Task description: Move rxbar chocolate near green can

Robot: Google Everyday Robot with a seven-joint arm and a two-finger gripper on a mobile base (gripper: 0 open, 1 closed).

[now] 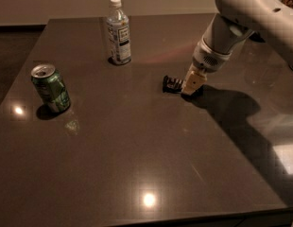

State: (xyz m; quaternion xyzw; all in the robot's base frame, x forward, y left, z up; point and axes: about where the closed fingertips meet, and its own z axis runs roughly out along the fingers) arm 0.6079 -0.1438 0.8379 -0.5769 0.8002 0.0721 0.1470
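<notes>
Camera view, pincer at rxbar chocolate, grip closing, green can upright well apart, capped bottle

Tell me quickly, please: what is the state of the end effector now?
End effector: down at the rxbar chocolate; nearly closed and still closing.

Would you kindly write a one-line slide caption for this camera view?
Gripper poised low at the rxbar chocolate; green can stands far off at image left, clear bottle behind.
</notes>
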